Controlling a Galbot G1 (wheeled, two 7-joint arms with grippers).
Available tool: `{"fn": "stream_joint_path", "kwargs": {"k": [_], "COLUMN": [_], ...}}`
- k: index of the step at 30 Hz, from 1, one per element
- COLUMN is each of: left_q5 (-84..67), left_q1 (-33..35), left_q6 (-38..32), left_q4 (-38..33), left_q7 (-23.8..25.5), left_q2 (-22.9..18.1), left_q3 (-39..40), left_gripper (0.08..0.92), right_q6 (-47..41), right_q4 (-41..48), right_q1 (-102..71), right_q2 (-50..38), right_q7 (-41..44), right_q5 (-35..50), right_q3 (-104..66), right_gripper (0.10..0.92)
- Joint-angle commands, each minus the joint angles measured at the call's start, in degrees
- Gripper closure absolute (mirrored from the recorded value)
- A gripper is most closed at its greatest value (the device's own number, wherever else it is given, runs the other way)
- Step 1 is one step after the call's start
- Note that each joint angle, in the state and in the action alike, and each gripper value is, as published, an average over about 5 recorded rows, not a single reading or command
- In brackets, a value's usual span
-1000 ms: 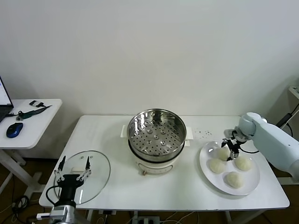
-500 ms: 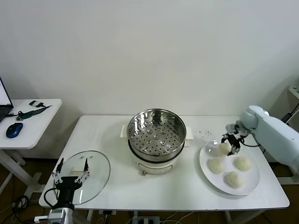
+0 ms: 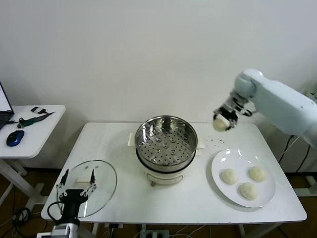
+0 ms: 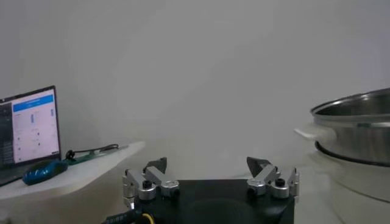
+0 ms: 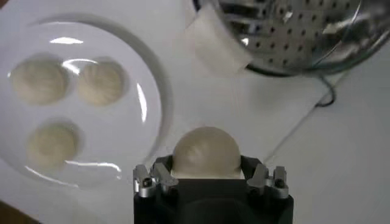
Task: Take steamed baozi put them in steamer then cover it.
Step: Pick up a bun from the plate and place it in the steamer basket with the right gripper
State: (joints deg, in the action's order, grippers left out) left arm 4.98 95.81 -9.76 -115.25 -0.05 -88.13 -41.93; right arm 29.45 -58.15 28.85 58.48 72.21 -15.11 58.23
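My right gripper [image 3: 224, 119] is shut on one cream-white baozi [image 3: 219, 124] and holds it high in the air, to the right of the steamer [image 3: 166, 146]. The held baozi fills the jaws in the right wrist view [image 5: 205, 152]. Three more baozi [image 3: 229, 176] lie on the white plate [image 3: 265, 196] at the right. The steamer's perforated tray is bare. The glass cover [image 3: 105, 186] lies flat at the table's front left. My left gripper [image 3: 78, 187] is open and empty, high over the table's front edge beside the cover.
A side table [image 3: 29, 134] at the far left holds a blue mouse [image 3: 15, 138] and a laptop edge. The plate also shows in the right wrist view [image 5: 149, 115], at the upper left. The white wall stands close behind the table.
My right gripper took one baozi off the plate, lifted it and swung it up and left toward the steamer. The plate went from four buns to three. The left arm stayed put.
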Motion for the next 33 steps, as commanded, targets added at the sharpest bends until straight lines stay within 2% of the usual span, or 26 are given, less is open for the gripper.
{"fn": "stream_joint_path", "kwargs": {"k": [1,8,20,33], "left_q5": [-0.1,-0.3,-0.2,-0.4], "left_q1": [0.7,0.9,0.8,0.9], "left_q6": [-0.5,-0.9,-0.7,-0.9], "left_q4": [0.0,-0.3,-0.3,1.2], "left_q7": [-0.2,-0.5,-0.6,-1.0], "left_q2": [0.2,0.4,0.4,0.9], "left_q3": [-0.1,0.0,0.0,-0.1], "left_gripper": [0.177,0.177,0.177,0.177], "right_q6": [10.7,14.8,16.5,16.9], "right_q4": [-5.7,-6.3,-1.5,4.1], "right_q1": [6.3,-1.5,-10.3,-16.1], "right_q2": [11.5,16.1,19.5,21.8], "right_q7": [-2.5,-6.1,-10.4,-12.3], "right_q5": [-8.9,-21.6,-34.7,-40.1], "right_q3": [2.9,0.5,-2.4,-5.6], "right_gripper": [0.299,0.295,0.287,0.286]}}
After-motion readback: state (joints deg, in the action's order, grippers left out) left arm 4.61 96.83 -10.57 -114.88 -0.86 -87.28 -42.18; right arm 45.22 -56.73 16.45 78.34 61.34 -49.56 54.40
